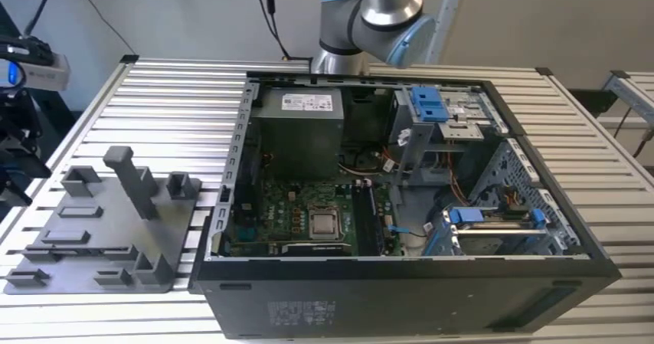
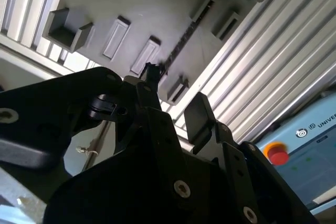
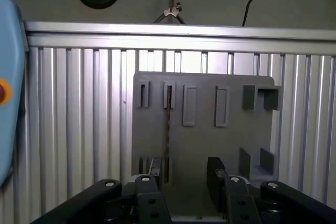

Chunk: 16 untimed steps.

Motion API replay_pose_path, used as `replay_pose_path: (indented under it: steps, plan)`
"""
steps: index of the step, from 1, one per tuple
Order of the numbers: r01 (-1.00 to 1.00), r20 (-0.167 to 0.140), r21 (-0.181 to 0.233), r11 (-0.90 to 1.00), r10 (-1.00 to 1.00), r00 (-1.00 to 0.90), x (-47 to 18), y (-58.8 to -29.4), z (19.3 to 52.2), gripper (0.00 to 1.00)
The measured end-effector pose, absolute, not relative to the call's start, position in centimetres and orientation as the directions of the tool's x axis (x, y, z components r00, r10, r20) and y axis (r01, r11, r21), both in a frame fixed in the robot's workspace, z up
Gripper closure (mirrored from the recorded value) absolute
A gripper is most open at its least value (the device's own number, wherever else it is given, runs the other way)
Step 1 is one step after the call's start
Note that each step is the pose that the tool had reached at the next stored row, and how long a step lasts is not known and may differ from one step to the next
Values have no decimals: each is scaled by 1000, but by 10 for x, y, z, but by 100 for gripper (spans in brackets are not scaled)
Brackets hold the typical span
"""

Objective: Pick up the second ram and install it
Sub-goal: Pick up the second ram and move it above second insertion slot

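Holder tray (image 3: 210, 148) keeps second ram (image 3: 168, 124) edgewise, spread pincer (image 3: 185, 165) near.

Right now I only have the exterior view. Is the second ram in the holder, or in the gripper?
Observer: In the holder. In the first wrist view the second ram stands on edge in a slot of the grey holder tray.
Operator: Gripper state?
Observer: Open, holding nothing. In the first wrist view the gripper hangs over that tray with its fingers apart.
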State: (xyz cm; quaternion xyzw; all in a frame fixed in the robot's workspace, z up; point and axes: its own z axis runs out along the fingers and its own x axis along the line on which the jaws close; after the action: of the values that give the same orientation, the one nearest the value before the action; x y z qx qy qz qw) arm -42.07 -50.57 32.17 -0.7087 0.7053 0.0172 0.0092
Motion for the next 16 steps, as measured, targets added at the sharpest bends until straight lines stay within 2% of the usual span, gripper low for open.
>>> replay_pose_path:
  steps: [16]
  plan:
    - [-1000,-37,13,-5,-999,4,-418,-506,293,52]
